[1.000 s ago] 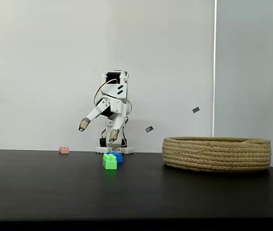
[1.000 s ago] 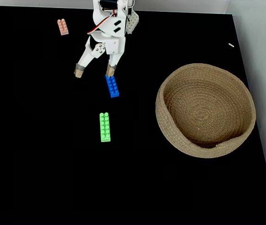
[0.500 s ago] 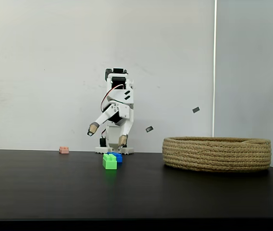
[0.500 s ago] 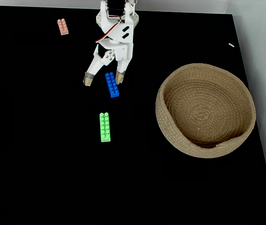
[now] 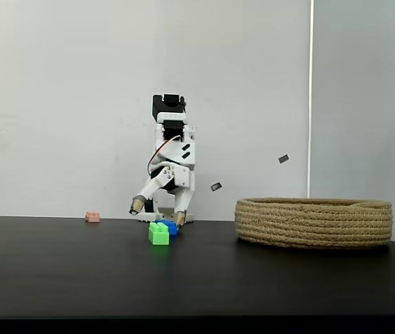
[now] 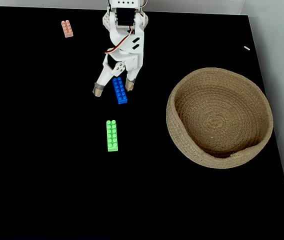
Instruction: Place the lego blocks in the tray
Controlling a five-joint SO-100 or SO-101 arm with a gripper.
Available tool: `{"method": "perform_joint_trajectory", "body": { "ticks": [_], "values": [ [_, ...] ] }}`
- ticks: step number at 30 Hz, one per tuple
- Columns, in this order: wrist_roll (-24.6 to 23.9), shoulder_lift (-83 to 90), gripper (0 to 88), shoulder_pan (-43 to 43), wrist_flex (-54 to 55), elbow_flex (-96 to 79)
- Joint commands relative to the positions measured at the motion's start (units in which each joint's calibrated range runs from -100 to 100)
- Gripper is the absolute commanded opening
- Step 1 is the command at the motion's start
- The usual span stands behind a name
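Note:
Three lego blocks lie on the black table. The blue block (image 6: 119, 90) sits between the open fingers of my gripper (image 6: 114, 90), one fingertip (image 6: 98, 91) to its left and one (image 6: 130, 87) to its right. In the side fixed view the gripper (image 5: 158, 212) hangs low over the blue block (image 5: 170, 226), just behind the green block (image 5: 158, 234). The green block (image 6: 112, 135) lies apart, nearer the front. The pink block (image 6: 67, 28) rests far back left and shows small in the side fixed view (image 5: 92, 217). The tray (image 6: 219, 117), a round rope basket, is empty.
The tray (image 5: 313, 222) stands at the right in the side fixed view, near the table's right edge. The arm's white base (image 6: 124, 7) sits at the back edge. A white wall rises behind the table.
The gripper swung right and came down, from beside the blue block to straddling it with fingers still open. The blocks have not moved.

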State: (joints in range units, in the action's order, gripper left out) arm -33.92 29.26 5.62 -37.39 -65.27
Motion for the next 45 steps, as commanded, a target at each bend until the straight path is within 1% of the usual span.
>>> {"method": "perform_joint_trajectory", "body": {
  "ticks": [1, 7, 16, 22, 34, 36, 39, 43, 45],
  "values": [
    [0.2, -0.03, 36.9, 0.07, 0.78, 2.84],
    [0.59, -0.72, 33.5, 0.07, 1.53, 2.66],
    [1.95, 0.75, 36.4, -1.08, 2.12, 2.29],
    [2.25, 1.26, 34.3, -0.51, 3.95, -0.17],
    [2.74, 4.01, 32.9, -1.33, 6.28, -3.82],
    [2.88, 4.36, 31.7, -1.0, 8.28, -5.09],
    [3.17, 5.13, 27.0, -0.75, 11.03, -6.83],
    [3.76, 6.08, 20.9, -1.17, 11.36, -7.92],
    [4.05, 6.25, 20.0, -1.25, 11.61, -8.19]
  ]
}}
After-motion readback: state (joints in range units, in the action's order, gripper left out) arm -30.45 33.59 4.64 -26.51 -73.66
